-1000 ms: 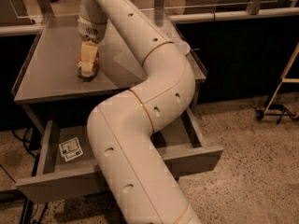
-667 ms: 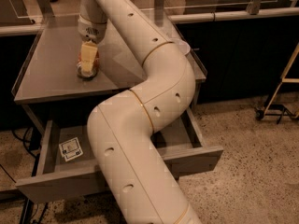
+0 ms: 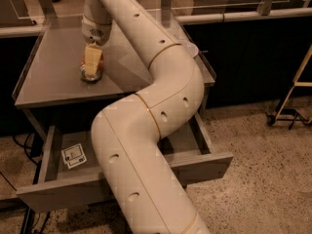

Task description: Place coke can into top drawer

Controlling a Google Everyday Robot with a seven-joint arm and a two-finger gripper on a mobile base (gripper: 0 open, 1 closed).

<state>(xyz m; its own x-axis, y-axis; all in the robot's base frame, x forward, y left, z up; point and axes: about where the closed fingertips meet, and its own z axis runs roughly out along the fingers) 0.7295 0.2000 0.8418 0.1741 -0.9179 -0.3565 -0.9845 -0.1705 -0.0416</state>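
I see the gripper (image 3: 92, 57) above the left half of the table (image 3: 53, 77), lowered onto the coke can (image 3: 91, 73). Its pale yellow, wedge-shaped end covers the upper part of the can. The tool is only slightly open and still closing, but I cannot tell if it really holds the can.

The coke can stands on the table top, toward the left side and nearer the front edge than the back edge. Only its lower part shows: a small round body with red colour and a shiny metal rim.

The table top is a flat grey sheet with a matte surface and thin raised edges at the sides. The top drawer (image 3: 204, 167) is pulled out from under the front of the table. It is wide, shallow and grey, with straight side walls and a plain front panel. A small white square tag (image 3: 74, 155) lies flat on its floor, below the left part of the table.

The arm (image 3: 161, 106) is a thick, smooth cream tube with small round holes and thin brass-coloured rings at the joints. It bends across the right half of the table and hides the middle of the drawer. A white round bowl (image 3: 193, 48) shows at the right edge of the table, behind the arm. The floor (image 3: 263, 179) around the table is speckled stone.
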